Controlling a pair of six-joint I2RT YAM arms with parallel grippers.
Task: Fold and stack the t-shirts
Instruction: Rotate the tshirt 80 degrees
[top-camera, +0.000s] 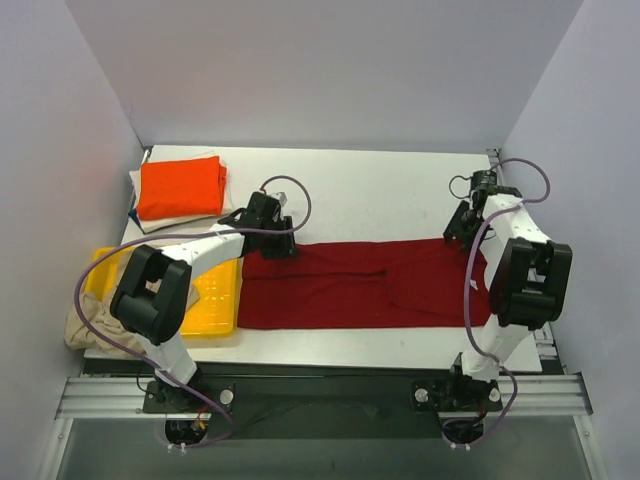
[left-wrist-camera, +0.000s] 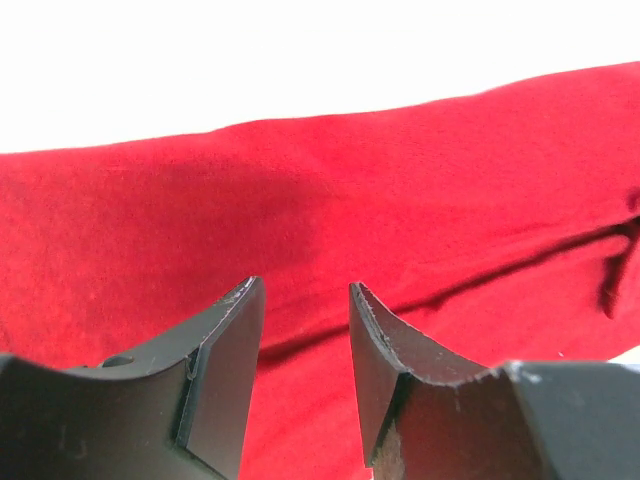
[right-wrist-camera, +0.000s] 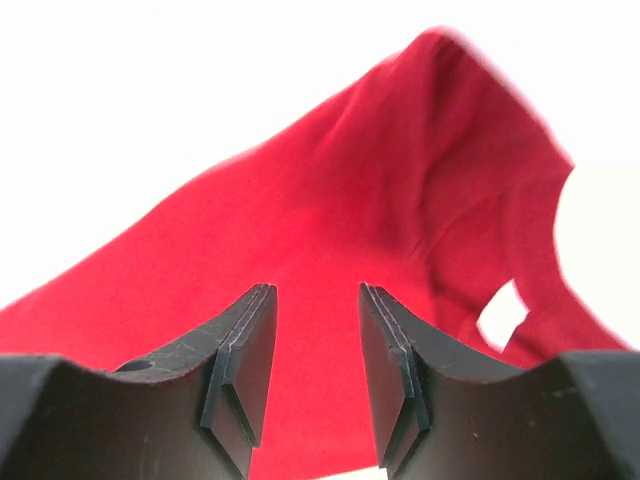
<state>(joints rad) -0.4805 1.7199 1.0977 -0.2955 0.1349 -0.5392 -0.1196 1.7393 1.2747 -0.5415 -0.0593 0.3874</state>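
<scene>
A dark red t-shirt (top-camera: 350, 285) lies folded into a long band across the middle of the table. My left gripper (top-camera: 278, 245) is open just above its far left corner. In the left wrist view the red cloth (left-wrist-camera: 350, 190) lies below the left gripper (left-wrist-camera: 305, 290), with nothing between the jaws. My right gripper (top-camera: 455, 235) is open over the far right end. The right wrist view shows the right gripper (right-wrist-camera: 315, 292) above the red cloth (right-wrist-camera: 380, 200). A folded bright orange t-shirt (top-camera: 180, 187) tops a stack at the back left.
Under the orange shirt lie folded pale shirts (top-camera: 150, 222) with a blue sliver (top-camera: 133, 212). A yellow plastic tray (top-camera: 215, 300) sits at the left, touching the red shirt's left end. A crumpled beige shirt (top-camera: 90, 325) hangs over the table's left front edge. Walls close in on three sides.
</scene>
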